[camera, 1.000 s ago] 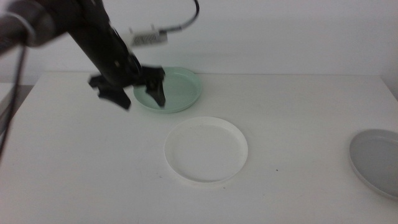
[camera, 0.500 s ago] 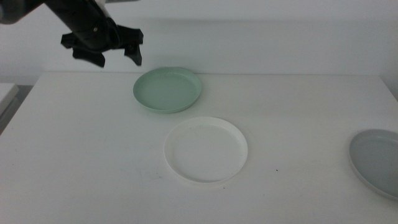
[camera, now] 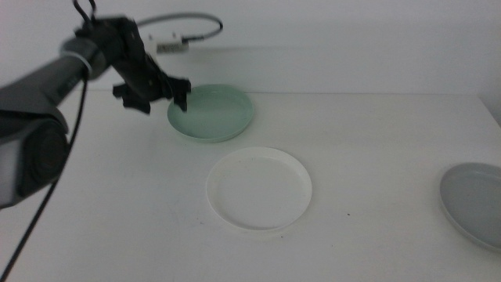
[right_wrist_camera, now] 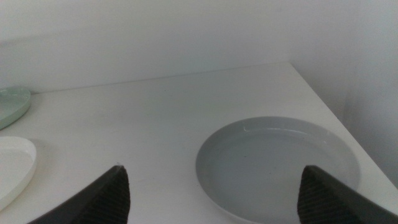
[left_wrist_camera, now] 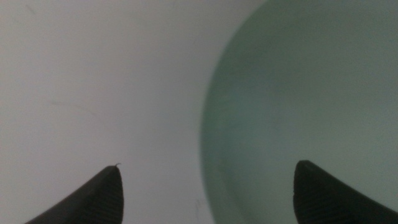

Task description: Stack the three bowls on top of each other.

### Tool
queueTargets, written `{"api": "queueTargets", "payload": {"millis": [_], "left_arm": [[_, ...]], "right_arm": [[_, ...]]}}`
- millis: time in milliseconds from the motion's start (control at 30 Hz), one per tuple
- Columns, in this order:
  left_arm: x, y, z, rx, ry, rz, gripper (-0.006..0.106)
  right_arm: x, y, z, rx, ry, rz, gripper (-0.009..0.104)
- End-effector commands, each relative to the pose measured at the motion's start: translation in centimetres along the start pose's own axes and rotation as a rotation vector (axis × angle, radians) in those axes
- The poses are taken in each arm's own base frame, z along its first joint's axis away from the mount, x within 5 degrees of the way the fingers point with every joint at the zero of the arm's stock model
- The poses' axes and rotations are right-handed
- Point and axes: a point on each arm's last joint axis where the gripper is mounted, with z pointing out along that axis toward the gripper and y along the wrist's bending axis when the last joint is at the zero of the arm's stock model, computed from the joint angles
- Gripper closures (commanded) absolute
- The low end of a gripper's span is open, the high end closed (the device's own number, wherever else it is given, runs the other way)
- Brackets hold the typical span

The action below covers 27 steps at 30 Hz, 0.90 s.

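Observation:
The mint green bowl (camera: 211,112) sits at the back of the table. My left gripper (camera: 162,101) is open at its left rim; in the left wrist view the gripper (left_wrist_camera: 208,186) straddles the rim of the green bowl (left_wrist_camera: 305,93), one jaw over the bowl, one over bare table. The white bowl (camera: 259,188) lies in the middle of the table. The grey bowl (camera: 474,204) lies at the right edge. In the right wrist view my right gripper (right_wrist_camera: 214,190) is open, high in front of the grey bowl (right_wrist_camera: 280,165), and the white bowl (right_wrist_camera: 12,168) and green bowl (right_wrist_camera: 11,102) show at the side.
The white table (camera: 117,211) ends at a pale wall behind the green bowl. A white box with a grey cable (camera: 174,43) hangs on the left arm. The table's right edge runs just beyond the grey bowl.
My left gripper came down and across to the green bowl's left rim. The bowls have not moved.

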Motion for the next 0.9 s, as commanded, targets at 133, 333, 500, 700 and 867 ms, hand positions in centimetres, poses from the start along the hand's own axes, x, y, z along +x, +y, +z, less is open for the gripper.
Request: {"api": "queueTargets", "payload": {"millis": [133, 333, 500, 700, 867], "left_arm": [[0.2, 0.3, 3.4, 0.011, -0.043, -0.027, 0.007], [0.4, 0.4, 4.1, 0.013, -0.044, -0.022, 0.032], [0.4, 0.3, 4.2, 0.028, -0.038, -0.036, 0.095], [-2.8, -0.2, -2.5, -0.023, -0.163, 0.043, 0.102], [-4.1, -2.1, -12.0, 0.035, -0.312, 0.161, 0.102]], "right_arm": [[0.0, 0.0, 0.0, -0.002, -0.009, -0.009, 0.002], [0.0, 0.0, 0.0, -0.002, -0.009, -0.009, 0.002], [0.0, 0.0, 0.0, -0.002, -0.009, -0.009, 0.002], [0.0, 0.0, 0.0, -0.002, -0.009, -0.009, 0.002], [0.0, 0.0, 0.0, -0.002, -0.009, -0.009, 0.002]]}}
